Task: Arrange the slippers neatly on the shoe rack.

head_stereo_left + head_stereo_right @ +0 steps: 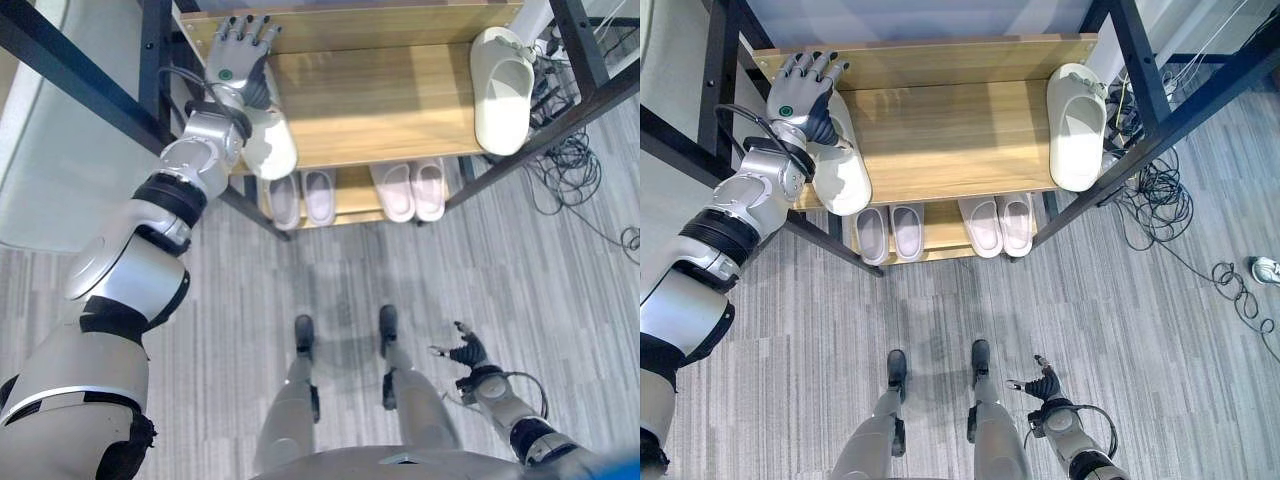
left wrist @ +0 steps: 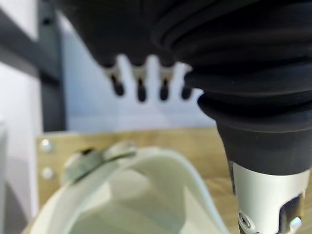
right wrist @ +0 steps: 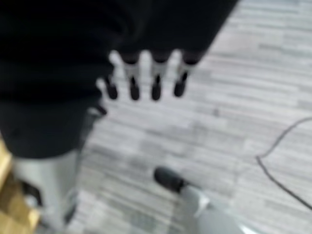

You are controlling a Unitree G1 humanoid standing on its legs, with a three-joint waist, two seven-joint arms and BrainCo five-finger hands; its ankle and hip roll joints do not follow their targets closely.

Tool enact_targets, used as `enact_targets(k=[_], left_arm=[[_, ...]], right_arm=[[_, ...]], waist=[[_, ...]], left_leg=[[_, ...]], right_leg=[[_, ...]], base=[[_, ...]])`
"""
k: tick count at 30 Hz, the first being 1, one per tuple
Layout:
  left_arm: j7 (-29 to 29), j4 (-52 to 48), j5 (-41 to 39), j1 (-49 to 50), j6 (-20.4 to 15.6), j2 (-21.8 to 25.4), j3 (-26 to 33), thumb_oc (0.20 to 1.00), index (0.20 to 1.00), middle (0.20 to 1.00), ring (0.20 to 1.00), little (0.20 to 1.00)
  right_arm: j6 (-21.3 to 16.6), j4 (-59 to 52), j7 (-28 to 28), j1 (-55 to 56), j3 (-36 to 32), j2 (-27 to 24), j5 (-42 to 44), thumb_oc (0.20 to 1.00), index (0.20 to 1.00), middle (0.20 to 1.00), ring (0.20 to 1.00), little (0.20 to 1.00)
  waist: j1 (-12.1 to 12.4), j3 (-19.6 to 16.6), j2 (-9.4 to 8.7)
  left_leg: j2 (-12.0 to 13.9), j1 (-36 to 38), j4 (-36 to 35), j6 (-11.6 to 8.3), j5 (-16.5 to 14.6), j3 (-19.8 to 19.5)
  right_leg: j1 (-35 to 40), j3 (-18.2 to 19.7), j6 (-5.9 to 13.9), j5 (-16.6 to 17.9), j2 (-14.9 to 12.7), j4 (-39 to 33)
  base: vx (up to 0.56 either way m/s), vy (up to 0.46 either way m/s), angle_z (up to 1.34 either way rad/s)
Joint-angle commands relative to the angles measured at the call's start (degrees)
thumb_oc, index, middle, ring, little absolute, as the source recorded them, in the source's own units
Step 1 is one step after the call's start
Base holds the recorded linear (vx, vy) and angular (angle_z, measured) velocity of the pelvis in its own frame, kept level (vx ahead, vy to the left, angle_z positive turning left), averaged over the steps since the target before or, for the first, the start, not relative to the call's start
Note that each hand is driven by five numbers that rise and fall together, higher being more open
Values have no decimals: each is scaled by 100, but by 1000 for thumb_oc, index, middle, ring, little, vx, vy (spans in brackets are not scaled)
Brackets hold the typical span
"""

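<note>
The left hand (image 1: 800,95) is reaching over the left end of the shoe rack's upper shelf (image 1: 950,125), fingers straight and spread, holding nothing — it is hovering above the toe end of a white slipper (image 1: 843,170) that is lying lengthwise on that shelf, heel toward the front edge. A second white slipper (image 1: 1077,125) is lying at the shelf's right end, well apart from the first. On the lower shelf (image 1: 943,228), two pairs of pale slippers (image 1: 890,232) (image 1: 1001,224) are sitting side by side. The right hand (image 1: 1042,386) is hanging low over the grey floor (image 1: 1140,320) — its fingers are relaxed and open, gripping nothing.
</note>
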Motion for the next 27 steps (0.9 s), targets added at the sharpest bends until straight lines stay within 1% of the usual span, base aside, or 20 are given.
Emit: enact_targets(k=[1, 8, 11, 21, 24, 27], left_arm=[[271, 388, -157, -705, 42, 228, 210, 1000, 1000, 1000, 1000, 1000], [254, 587, -135, -777, 93, 240, 120, 1000, 1000, 1000, 1000, 1000], [164, 911, -198, -718, 117, 127, 133, 1000, 1000, 1000, 1000, 1000], [166, 1791, -372, -681, 248, -163, 149, 1000, 1000, 1000, 1000, 1000], [200, 2014, -508, -754, 267, -111, 192, 1000, 1000, 1000, 1000, 1000], [218, 2016, -559, -792, 247, -54, 214, 1000, 1000, 1000, 1000, 1000]], right_arm=[[-36, -22, -44, -39, -59, -44, -19, 1000, 1000, 1000, 1000, 1000], [-49, -44, -62, -141, 9, -49, -16, 1000, 1000, 1000, 1000, 1000], [-18, 15, -82, -208, 26, -30, -4, 1000, 1000, 1000, 1000, 1000], [22, 248, -172, -504, 151, -42, -3, 1000, 1000, 1000, 1000, 1000], [23, 290, -175, -514, 197, -23, 4, 1000, 1000, 1000, 1000, 1000], [20, 298, -169, -499, 210, -7, 7, 1000, 1000, 1000, 1000, 1000]], waist=[[187, 101, 56], [202, 137, 36], [201, 141, 28], [208, 155, 44], [174, 124, 36], [161, 110, 40]], left_leg=[[8, -134, 24, -200, -296, -344], [25, -166, 24, -198, -284, -360], [23, -184, 24, -196, -282, -357], [23, -224, 24, -193, -267, -334], [22, -223, 24, -185, -286, -292], [17, -220, 24, -181, -295, -272]], right_leg=[[228, -50, 621, -408, -391, 161], [201, -52, 610, -417, -378, 168], [157, -57, 610, -407, -381, 175], [112, -56, 620, -367, -365, 166], [86, -53, 628, -341, -382, 165], [78, -54, 624, -346, -390, 172]], base=[[0, 0, 0], [0, 0, 0], [0, 0, 0], [0, 0, 0], [11, 6, -1], [0, 0, 0]])
